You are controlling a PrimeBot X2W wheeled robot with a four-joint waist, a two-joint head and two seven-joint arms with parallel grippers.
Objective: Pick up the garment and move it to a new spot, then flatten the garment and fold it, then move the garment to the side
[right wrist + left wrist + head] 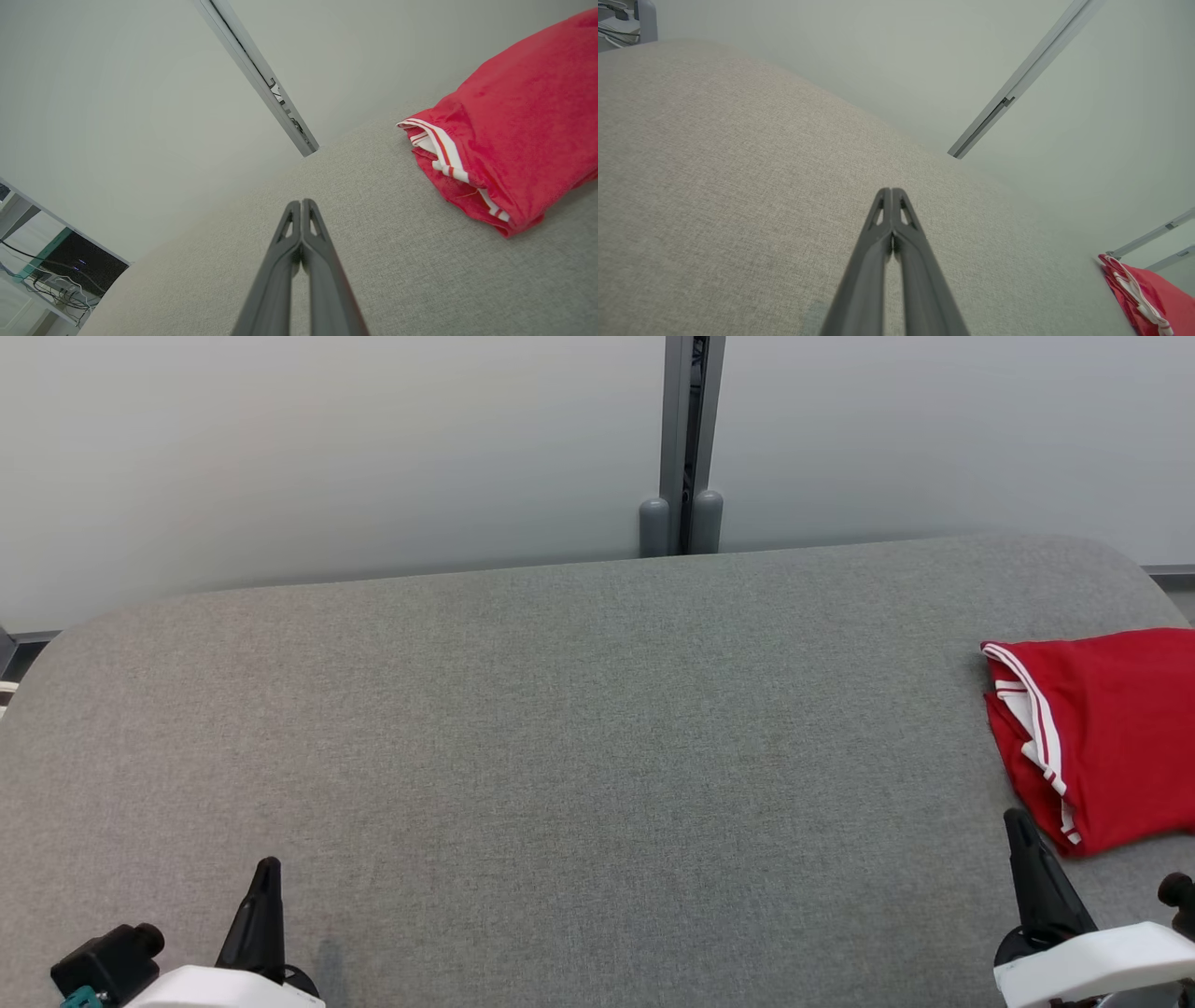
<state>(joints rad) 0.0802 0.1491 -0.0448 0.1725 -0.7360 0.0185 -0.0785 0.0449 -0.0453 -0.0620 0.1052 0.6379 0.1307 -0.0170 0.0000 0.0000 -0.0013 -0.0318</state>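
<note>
Clearly folded, the red fabric garment with white striped trim (1111, 728) forms a compact, soft-edged packet. Its layered edges face the table's middle, where white bands, each split by a thin red line, show along the stacked hems. In the right wrist view the top layer looks smooth and slightly puffed, and a short white tab sticks out between the layers.

It rests on a grey woven-fabric table top with rounded far corners (560, 709). Behind the table stand pale frosted wall panels (327, 448), joined by a grey metal post (689, 429) with 2 rounded caps at its foot. The right wrist view catches a dark box and loose cables (79, 268) on a shelf beyond the table's edge.

The garment lies at the table's right end and runs off the head view's right edge. The right gripper (1016, 817) hovers low at the near right with its 2 dark fingers pressed together and nothing between them. Its tip is near the garment's near left corner but apart from it, with bare grey fabric between. The left gripper (268, 863) is clenched the same way and empty, at the near left, well apart from the garment across the table.
</note>
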